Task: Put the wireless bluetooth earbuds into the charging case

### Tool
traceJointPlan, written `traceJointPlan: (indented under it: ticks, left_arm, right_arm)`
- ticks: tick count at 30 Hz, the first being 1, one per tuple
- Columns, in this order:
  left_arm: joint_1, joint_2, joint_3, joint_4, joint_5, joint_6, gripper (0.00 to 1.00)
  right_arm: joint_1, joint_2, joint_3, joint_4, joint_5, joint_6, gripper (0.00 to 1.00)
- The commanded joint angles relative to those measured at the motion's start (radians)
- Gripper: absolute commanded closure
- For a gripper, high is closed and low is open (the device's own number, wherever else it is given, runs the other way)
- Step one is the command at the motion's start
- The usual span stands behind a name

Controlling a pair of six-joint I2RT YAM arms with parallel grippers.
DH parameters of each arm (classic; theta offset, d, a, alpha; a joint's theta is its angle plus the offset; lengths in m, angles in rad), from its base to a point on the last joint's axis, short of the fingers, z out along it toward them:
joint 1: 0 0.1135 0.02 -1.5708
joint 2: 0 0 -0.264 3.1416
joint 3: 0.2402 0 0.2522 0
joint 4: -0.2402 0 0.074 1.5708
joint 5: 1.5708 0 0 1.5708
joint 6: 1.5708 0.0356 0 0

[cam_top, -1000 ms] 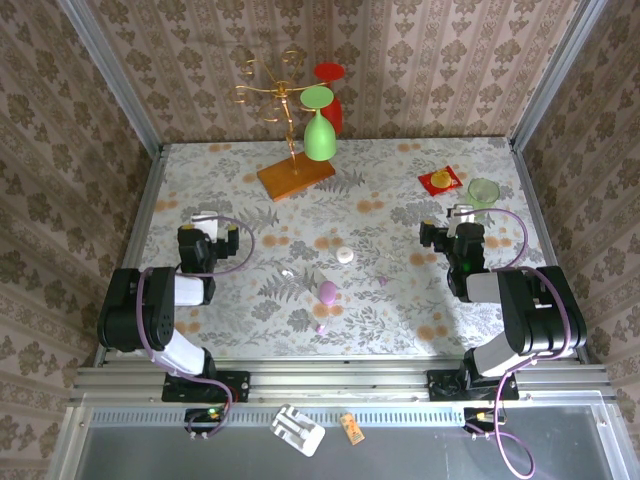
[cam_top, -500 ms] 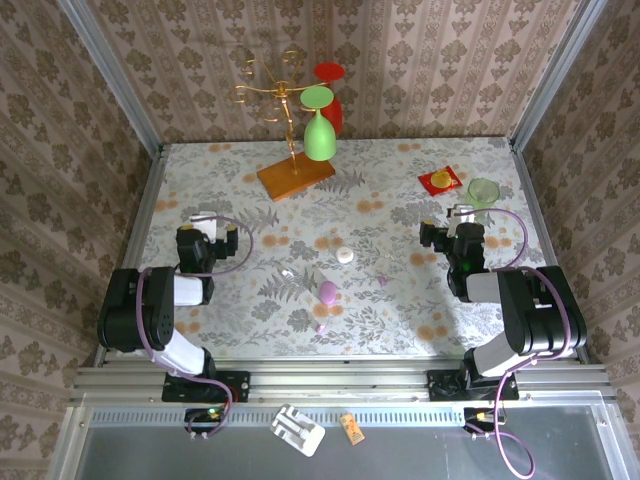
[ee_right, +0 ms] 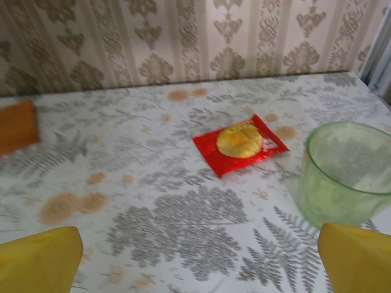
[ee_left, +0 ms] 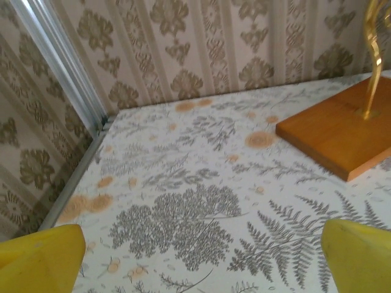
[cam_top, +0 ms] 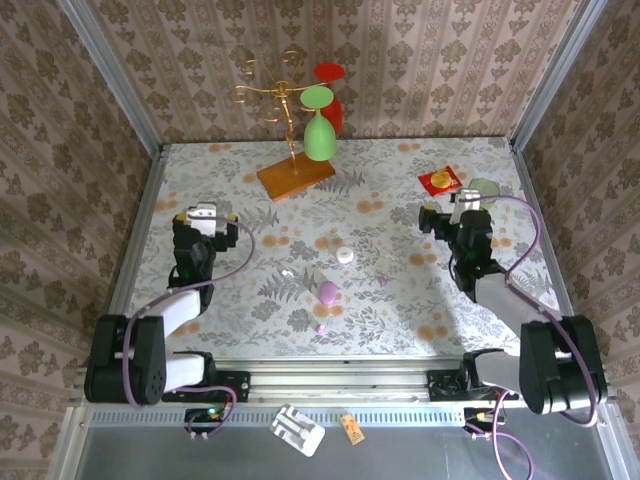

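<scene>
Left end effector (cam_top: 205, 213) and right end effector (cam_top: 467, 201) are wide apart, holding nothing. Go to the case (cam_top: 328, 292) first; it may be shut. A bud (cam_top: 321, 327) lies near.

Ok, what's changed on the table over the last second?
Both arms stretched out, carrying the left gripper and right gripper slightly toward the back wall; the right one now nears the translucent green plastic cup. Both open, nothing taken or released. The glossy lilac egg-shaped charging case, small white round disc and red foil packet stayed put.
</scene>
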Motion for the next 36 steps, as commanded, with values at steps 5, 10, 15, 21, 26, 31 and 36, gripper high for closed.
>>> traceJointPlan:
  ticks: [5,10,15,21,26,31,36]
  left_arm:
    - [-0.154,-0.098,0.113,-0.261,-0.037,0.008,0.00]
    - [-0.256,-0.098,0.144,-0.323,-0.038,-0.019,0.00]
    - [-0.268,-0.096,0.143,-0.338,-0.014,-0.061,0.00]
    - [-0.268,-0.077,0.130,-0.322,-0.016,-0.064,0.00]
    - [-0.268,-0.082,0.123,-0.332,-0.009,-0.055,0.00]
    - [-0.268,-0.085,0.122,-0.346,-0.009,-0.047,0.00]
    - [-0.270,-0.098,0.110,-0.357,-0.002,-0.048,0.00]
  right_arm:
    - [0.176,-0.069,0.152,-0.448,-0.018,0.176,0.00]
    - [0.350,-0.002,0.221,-0.567,-0.025,0.278,0.00]
    - [0.533,0.123,0.283,-0.620,-0.011,0.364,0.00]
    - [0.594,0.356,0.443,-0.743,0.024,0.427,0.01]
    - [0.593,0.547,0.659,-0.920,0.029,0.326,0.03]
    - [0.587,0.690,0.816,-1.049,0.029,0.214,0.06]
    - [0.568,0.804,0.944,-1.131,-0.037,0.102,0.10]
